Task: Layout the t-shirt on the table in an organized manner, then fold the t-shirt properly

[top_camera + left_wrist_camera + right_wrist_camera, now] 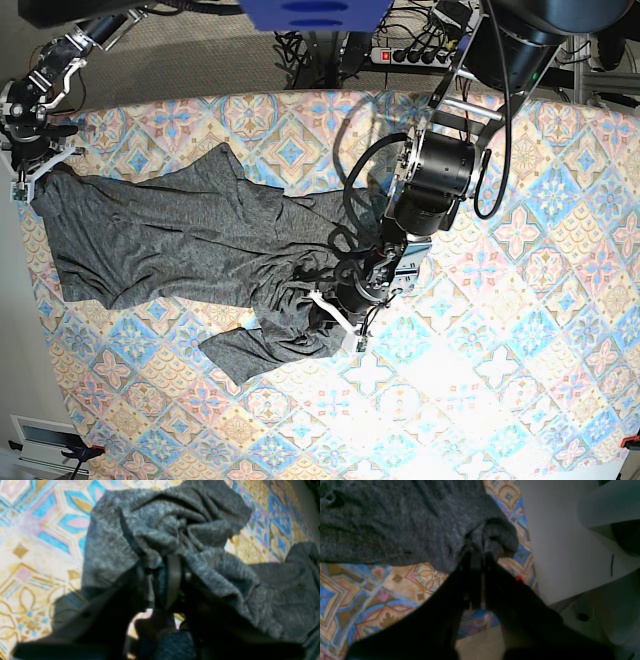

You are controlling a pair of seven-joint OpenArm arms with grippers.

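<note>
The t-shirt (190, 250) lies rumpled across the left half of the tabletop (520, 330). The right gripper (38, 162), upper left of frame, pinches one corner; the left gripper (335, 312), mid-frame, has its jaws clamped on bunched fabric, seemingly to stretch the t-shirt flat.

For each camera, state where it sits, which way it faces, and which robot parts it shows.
Left wrist: rides the left arm, looks along the left gripper at the bunched t-shirt.
Right wrist: rides the right arm, looks along the right gripper at a t-shirt edge.
Base: overhead, looking down; both arms show.
All share the t-shirt and table.
</note>
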